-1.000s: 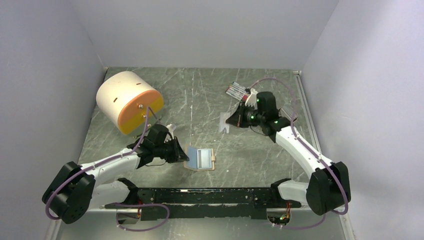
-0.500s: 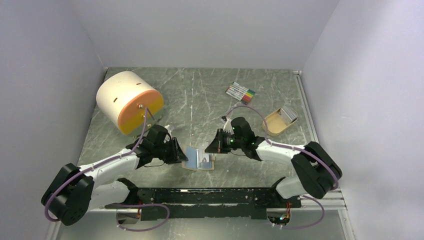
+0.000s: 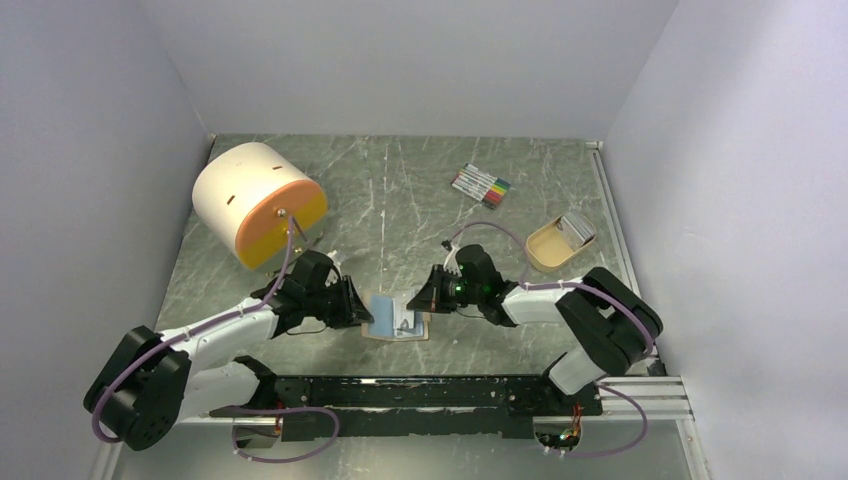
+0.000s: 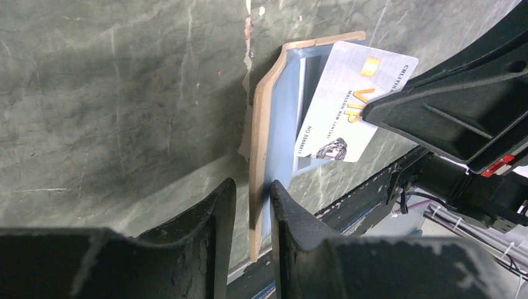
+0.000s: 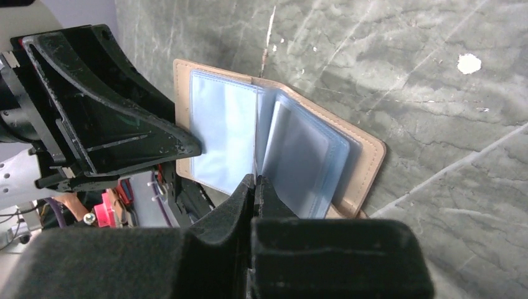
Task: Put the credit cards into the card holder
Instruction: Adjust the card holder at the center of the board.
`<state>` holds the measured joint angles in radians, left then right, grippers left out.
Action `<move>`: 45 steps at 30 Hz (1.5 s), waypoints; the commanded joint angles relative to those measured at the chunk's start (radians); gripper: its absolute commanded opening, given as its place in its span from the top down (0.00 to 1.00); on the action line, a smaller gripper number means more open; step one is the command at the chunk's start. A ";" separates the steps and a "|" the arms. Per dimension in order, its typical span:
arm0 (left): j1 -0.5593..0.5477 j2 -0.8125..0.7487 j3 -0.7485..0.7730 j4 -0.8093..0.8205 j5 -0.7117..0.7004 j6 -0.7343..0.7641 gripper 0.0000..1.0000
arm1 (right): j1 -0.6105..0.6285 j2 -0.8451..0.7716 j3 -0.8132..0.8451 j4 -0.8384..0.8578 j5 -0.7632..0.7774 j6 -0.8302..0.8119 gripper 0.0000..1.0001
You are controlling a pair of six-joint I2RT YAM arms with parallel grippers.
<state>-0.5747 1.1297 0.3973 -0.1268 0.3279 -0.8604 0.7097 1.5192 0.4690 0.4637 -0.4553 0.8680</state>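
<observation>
I am pinching one card (image 4: 348,106) in my right gripper (image 5: 254,179). The jaws are closed flat against each other with only the card's thin edge showing between the tips. The card is reaching straight out ahead of those tips, and its free edge is lying among the pale blue sleeves (image 5: 299,162) of the card holder (image 5: 367,156).

The holder is lying open on the table just ahead of and below my right fingertips. It sits between my two grippers, with its fold running across in front of my right fingers.

My left gripper (image 4: 251,187) is standing astride the holder's tan left cover, with the jaws only narrowly apart. I am seeing a dark sliver between one finger and the cover, so I am judging this to be a loose straddle rather than a clamp. That cover is rising on edge from between my left fingertips and running straight away from them.

From my left wrist, the card's printed face is turning toward me. Its long axis appears to run alongside the cover and the fold, not in line with my right fingers. So I am gripping it by one long side while the opposite long side is leading into the sleeves.

My right gripper is the one carrying the card, so I am expecting the coming move to be its own. It would be a short push ahead of its tips, keeping the leading edge parallel to the fold and lined up with one sleeve mouth. I cannot tell which sleeve the edge is meeting.
</observation>
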 commanded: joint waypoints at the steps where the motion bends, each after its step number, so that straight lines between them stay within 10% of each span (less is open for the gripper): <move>1: 0.010 0.014 -0.020 0.038 0.040 0.009 0.68 | 0.012 0.048 -0.010 0.094 0.008 0.026 1.00; 13: 0.012 0.030 -0.020 0.029 0.031 0.025 0.67 | 0.027 0.143 -0.044 0.276 -0.035 0.117 1.00; 25: 0.012 0.052 -0.054 0.106 0.066 0.015 0.91 | 0.029 0.087 -0.055 0.221 -0.006 0.111 1.00; 36: -0.002 0.168 -0.119 0.580 0.242 -0.195 0.91 | -0.028 -0.140 -0.047 -0.095 0.119 -0.022 1.00; 45: -0.017 0.176 -0.106 0.476 0.178 -0.175 0.76 | -0.048 -0.126 -0.097 -0.013 0.086 0.011 1.00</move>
<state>-0.5865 1.3396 0.2810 0.3874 0.5282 -1.0550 0.6666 1.3788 0.3882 0.4198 -0.3630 0.8722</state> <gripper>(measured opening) 0.180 0.010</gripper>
